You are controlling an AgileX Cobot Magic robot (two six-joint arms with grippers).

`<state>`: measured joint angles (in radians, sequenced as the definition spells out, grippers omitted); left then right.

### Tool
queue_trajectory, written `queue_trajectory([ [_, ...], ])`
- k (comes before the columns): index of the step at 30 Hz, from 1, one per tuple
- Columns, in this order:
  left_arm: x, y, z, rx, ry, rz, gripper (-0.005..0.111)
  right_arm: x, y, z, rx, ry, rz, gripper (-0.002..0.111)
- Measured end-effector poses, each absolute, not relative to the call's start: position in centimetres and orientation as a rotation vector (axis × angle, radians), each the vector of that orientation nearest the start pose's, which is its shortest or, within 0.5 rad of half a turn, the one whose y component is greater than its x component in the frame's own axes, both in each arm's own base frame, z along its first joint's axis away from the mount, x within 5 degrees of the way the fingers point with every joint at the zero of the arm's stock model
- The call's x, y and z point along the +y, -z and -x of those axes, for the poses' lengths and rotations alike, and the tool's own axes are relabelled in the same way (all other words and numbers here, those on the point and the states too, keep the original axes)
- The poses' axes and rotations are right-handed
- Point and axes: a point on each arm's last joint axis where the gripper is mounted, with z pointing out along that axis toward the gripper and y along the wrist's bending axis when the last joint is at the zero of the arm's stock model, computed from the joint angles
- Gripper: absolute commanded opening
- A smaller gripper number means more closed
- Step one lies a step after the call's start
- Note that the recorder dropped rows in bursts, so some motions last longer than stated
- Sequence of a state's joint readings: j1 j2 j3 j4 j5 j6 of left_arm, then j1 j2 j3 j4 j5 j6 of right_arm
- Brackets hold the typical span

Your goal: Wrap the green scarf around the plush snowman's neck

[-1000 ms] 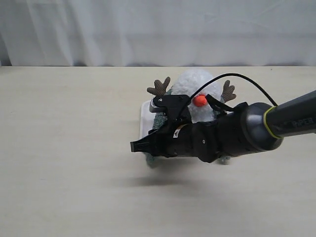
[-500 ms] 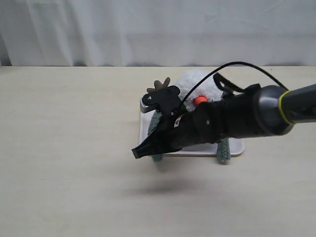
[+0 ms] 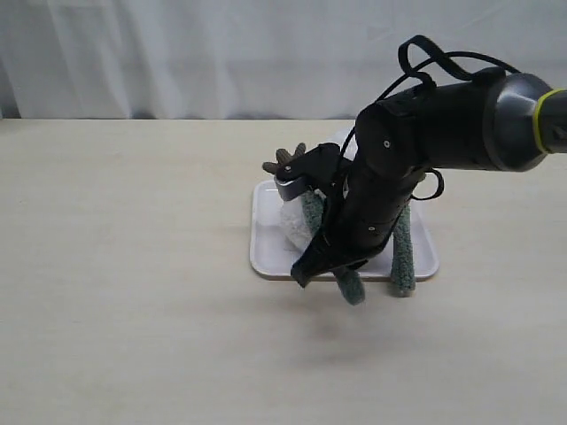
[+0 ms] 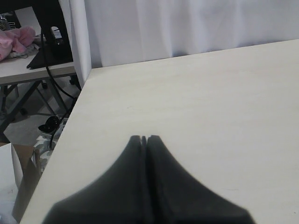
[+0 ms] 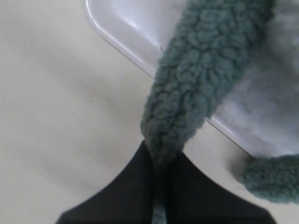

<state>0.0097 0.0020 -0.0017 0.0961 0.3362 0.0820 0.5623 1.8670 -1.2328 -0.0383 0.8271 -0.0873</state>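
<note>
Exterior view: the right arm hides most of the plush snowman. Only a brown twig arm and a patch of white fluff show, standing on the white tray. The snowman's neck is hidden. The green scarf hangs in two strands over the tray's near rim. The right gripper points down there.

Left wrist view: the left gripper, fingers pressed together on nothing, hangs over the bare table. The clutter beyond the table edge is blurred.

Right wrist view: the right gripper is clamped on the green scarf, which crosses the tray rim. The second scarf end is cut off by the frame.
</note>
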Motion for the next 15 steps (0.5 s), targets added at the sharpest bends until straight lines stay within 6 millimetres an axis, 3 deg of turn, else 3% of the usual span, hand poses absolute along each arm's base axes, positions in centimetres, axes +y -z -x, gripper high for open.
queue_trajectory([
  [6, 0.3, -18.3, -5.4, 1.817, -0.158, -0.126, 0.0, 17.7, -18.2, -31.0, 2.801, 0.201, 0.985, 0.004],
  [15, 0.3, -18.3, -5.4, 1.817, -0.158, -0.126, 0.0, 18.0, -17.9, -31.9, 2.695, 0.189, 0.954, 0.004],
])
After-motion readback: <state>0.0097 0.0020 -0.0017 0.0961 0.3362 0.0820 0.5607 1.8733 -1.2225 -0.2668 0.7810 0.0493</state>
